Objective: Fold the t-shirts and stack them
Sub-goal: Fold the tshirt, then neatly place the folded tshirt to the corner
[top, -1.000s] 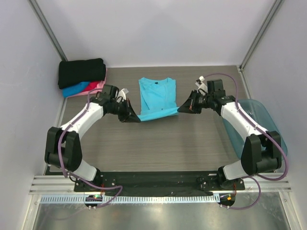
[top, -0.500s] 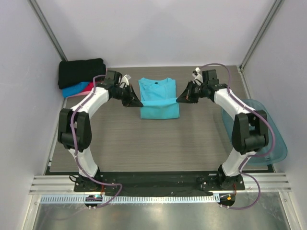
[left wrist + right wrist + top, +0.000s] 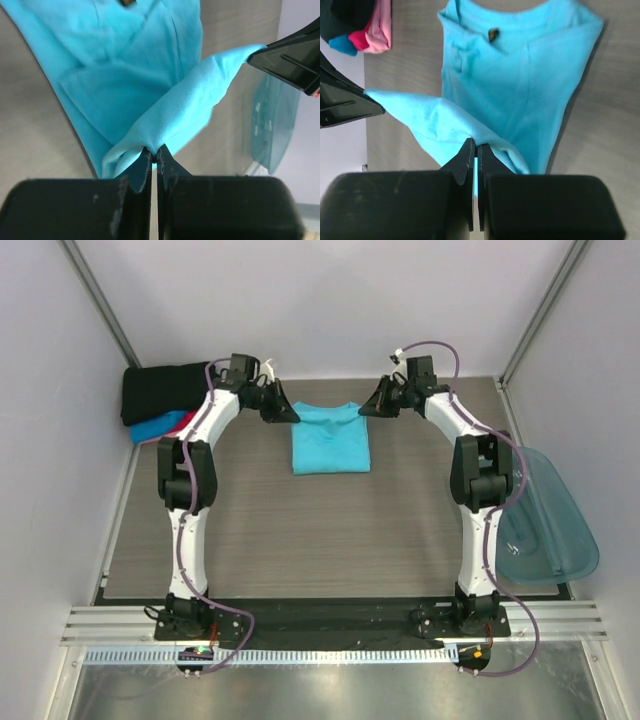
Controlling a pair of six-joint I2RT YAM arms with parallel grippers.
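The turquoise t-shirt [image 3: 331, 438] lies at the back middle of the table, its near half folded over toward the collar. My left gripper [image 3: 293, 417] is shut on the folded hem's left corner [image 3: 150, 150] near the collar end. My right gripper [image 3: 364, 411] is shut on the hem's right corner [image 3: 485, 142]. The hem [image 3: 200, 95] stretches between the two grippers, a little above the shirt. A stack of folded shirts stands at the back left: black [image 3: 168, 390] on top, blue [image 3: 152, 429] and pink-red [image 3: 184, 421] under it.
A translucent teal plastic tub [image 3: 545, 515] lies at the table's right edge. Walls close in the back and both sides. The folded stack also shows in the right wrist view [image 3: 367, 30].
Both grippers have carried the shirt's hem away from me, from mid-table to the collar end, folding the shirt in half. Both arms now reach far back.
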